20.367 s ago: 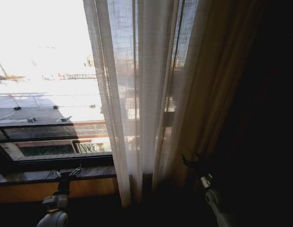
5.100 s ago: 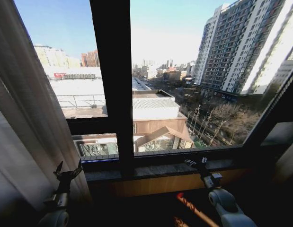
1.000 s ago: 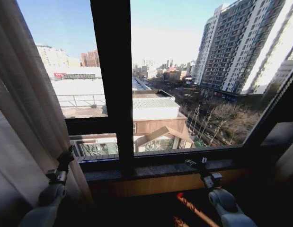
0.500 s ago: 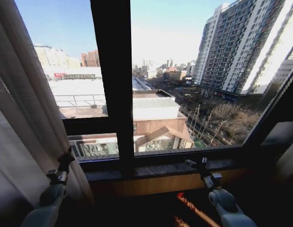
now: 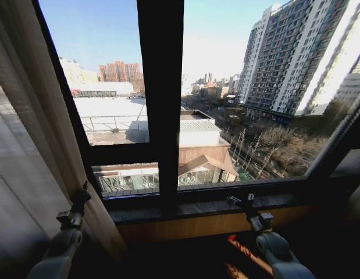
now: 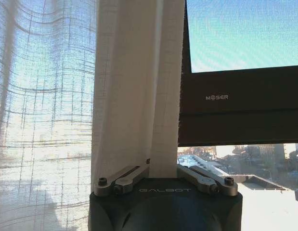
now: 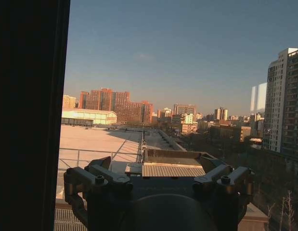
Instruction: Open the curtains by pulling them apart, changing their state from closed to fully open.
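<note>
The curtain [image 5: 28, 151] is seen hanging spread at nine o'clock in the head view, against the edge of the window frame [image 5: 161, 116]; the glass from the centre to three o'clock is uncovered. The left gripper [image 5: 81, 197] is placed low at eight o'clock, right at the curtain's inner edge. In the left wrist view a fold of the curtain [image 6: 139, 96] is clamped between the closed fingers [image 6: 122, 177], so the fabric is judged to be held. The right gripper [image 5: 241, 201] is parked at five o'clock above the window sill [image 5: 197, 208], its fingers [image 7: 103, 179] spread and holding nothing.

The pull is judged only just begun. To finish it well, the pinch should be kept firm on the fold, and the fabric should be drawn sideways toward nine o'clock rather than downward, so the rail is not strained. The fold should be released only once the pleats are packed clear of the glass.
</note>
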Controlling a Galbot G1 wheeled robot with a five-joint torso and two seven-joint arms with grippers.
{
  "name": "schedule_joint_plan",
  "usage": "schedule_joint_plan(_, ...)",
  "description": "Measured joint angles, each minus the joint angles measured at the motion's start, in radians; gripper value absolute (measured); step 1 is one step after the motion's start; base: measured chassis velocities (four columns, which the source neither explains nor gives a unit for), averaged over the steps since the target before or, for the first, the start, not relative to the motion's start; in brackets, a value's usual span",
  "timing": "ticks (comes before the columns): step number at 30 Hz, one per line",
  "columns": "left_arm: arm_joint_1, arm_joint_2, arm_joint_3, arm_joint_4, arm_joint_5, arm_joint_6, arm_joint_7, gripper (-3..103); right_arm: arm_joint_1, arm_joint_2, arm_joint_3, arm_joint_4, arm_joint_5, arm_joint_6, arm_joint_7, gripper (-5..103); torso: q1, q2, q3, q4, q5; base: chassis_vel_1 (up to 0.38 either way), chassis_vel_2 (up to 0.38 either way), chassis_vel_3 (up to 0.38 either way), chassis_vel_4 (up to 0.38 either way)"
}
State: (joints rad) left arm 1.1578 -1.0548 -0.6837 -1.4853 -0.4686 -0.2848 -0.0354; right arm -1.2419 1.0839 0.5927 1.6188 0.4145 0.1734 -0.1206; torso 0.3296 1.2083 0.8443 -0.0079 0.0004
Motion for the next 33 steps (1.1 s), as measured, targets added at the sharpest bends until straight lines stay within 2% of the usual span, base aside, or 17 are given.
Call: schedule_joint_plan(33,0.049,-0.011,-0.018,-0.035,0.006,-0.006,-0.021,0,0.000,0.000,0.000,0.000,0.000,0.000,0.000,100,0.000,0.000,0.000,-0.0001,-0.0006,0.376,0.335,-0.376,-0.330)
